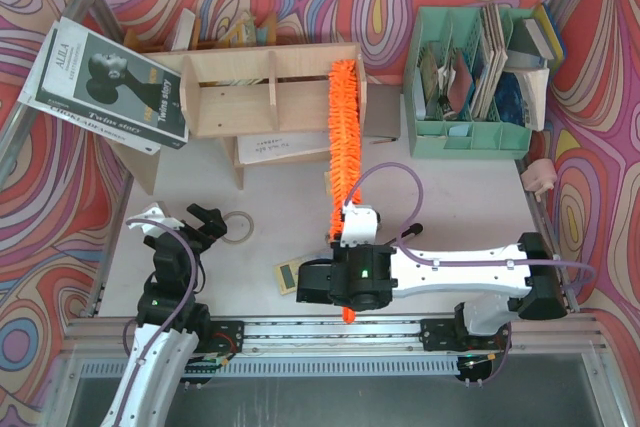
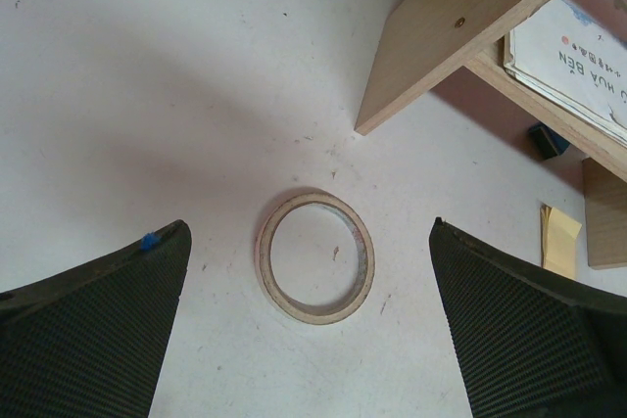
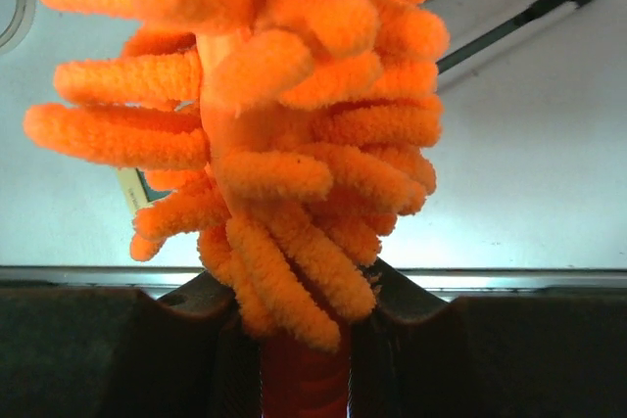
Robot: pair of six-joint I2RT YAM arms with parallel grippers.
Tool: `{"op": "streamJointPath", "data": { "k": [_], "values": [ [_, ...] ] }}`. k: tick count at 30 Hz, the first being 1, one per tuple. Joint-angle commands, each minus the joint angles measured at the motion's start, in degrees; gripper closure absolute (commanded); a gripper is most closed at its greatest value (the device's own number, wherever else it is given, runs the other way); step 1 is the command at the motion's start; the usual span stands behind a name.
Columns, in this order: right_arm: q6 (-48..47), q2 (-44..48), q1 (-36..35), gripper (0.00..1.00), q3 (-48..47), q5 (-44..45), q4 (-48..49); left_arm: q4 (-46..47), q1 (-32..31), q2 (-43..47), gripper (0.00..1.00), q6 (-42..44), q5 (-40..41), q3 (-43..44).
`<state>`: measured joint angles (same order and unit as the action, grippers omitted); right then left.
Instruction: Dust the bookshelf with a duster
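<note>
My right tool (image 3: 304, 325) is clamped on the duster (image 1: 345, 127) handle, and the brush lies along the right end of the bookshelf (image 1: 250, 87). My left tool (image 1: 207, 219) stands apart over the tabletop (image 1: 300, 187), near a tape ring (image 2: 315, 257).

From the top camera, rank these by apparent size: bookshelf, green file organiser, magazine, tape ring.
1. bookshelf
2. mint-green file organiser and magazine: look about alike, so not ranked
3. tape ring, clearly smallest

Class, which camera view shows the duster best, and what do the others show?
Top external: the duster shows at nearly full length, from the right gripper to the bookshelf. Right wrist shows only its fluffy strands close up and the gripped handle. Left wrist shows none of it.
</note>
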<state>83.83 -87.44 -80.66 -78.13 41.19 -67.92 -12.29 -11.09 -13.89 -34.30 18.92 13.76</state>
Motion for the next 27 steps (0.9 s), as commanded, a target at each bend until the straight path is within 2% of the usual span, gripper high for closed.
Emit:
{"op": "streamJointPath", "data": {
  "k": [1, 3, 7, 12, 18, 22, 27],
  "values": [
    [7.31, 2.99, -0.02, 1.00, -0.89, 5.44, -8.91, 0.87, 0.28, 0.00, 0.02, -0.13, 0.33, -1.02],
    [0.59, 3.27, -0.03, 1.00, -1.06, 5.32, -3.80, 0.80, 0.28, 0.09, 0.01, -0.12, 0.42, -1.01],
    [-17.71, 2.66, -0.28, 1.00, -0.86, 3.00, 12.36, 0.99, 0.28, 0.05, 0.02, -0.15, 0.58, -1.18],
    [-24.62, 1.74, -3.53, 1.00, -2.92, 7.78, 18.42, 0.96, 0.28, -0.18, 0.02, -0.15, 0.51, -1.06],
    [-27.65, 3.70, -7.69, 1.00, -2.58, 16.20, 23.56, 0.61, 0.28, 0.35, 0.01, -0.15, 0.76, -1.02],
    [-38.09, 5.77, -9.99, 1.00, 0.18, 17.54, 31.00, 0.51, 0.28, 0.44, 0.01, -0.22, 0.77, -0.99],
    [-42.00, 7.33, -12.65, 1.00, 4.37, 18.62, 28.85, 0.69, 0.28, 0.27, 0.01, -0.24, 0.72, -1.02]
  ]
}}
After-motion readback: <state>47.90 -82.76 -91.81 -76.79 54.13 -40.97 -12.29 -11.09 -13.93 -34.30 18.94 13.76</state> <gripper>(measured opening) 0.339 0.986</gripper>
